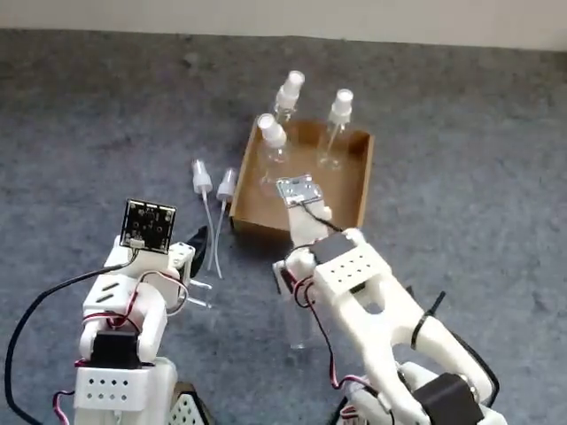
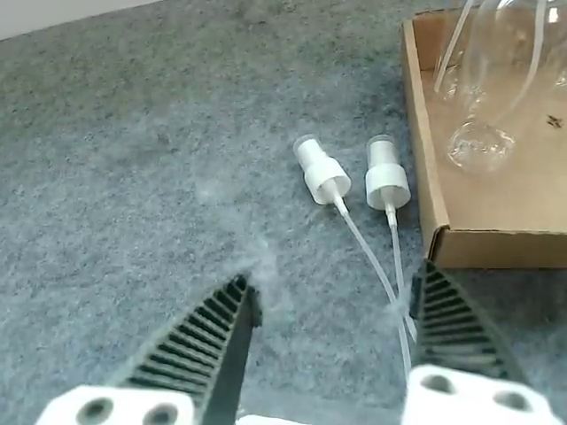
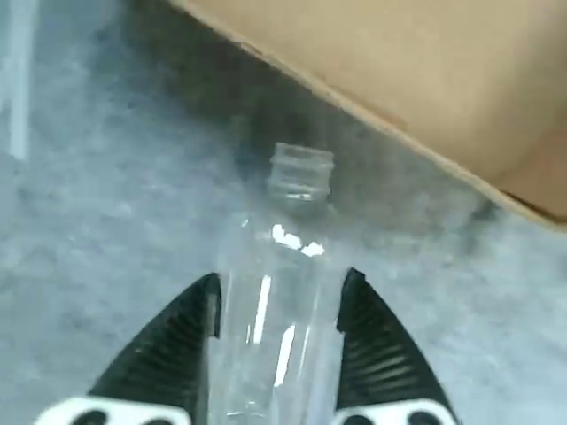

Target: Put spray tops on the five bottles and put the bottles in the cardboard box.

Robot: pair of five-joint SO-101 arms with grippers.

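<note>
A clear uncapped bottle (image 3: 283, 266) lies between the fingers of my right gripper (image 3: 282, 288), which is shut on its body, its open neck pointing toward the cardboard box (image 3: 416, 80). In the high view part of that bottle (image 1: 299, 329) shows beneath the right arm. Two loose spray tops (image 2: 321, 173) (image 2: 386, 181) lie side by side on the carpet left of the box (image 1: 350, 190), their tubes trailing toward my left gripper (image 2: 332, 288), which is open just short of them. Three capped bottles (image 1: 273, 146) (image 1: 337, 124) (image 1: 288, 93) stand at the box, the farthest at its back rim.
Grey carpet (image 1: 106, 124) covers the table, with free room left of the spray tops and right of the box. The right arm (image 1: 363, 274) hangs over the box's near wall. A pale wall edge runs along the back.
</note>
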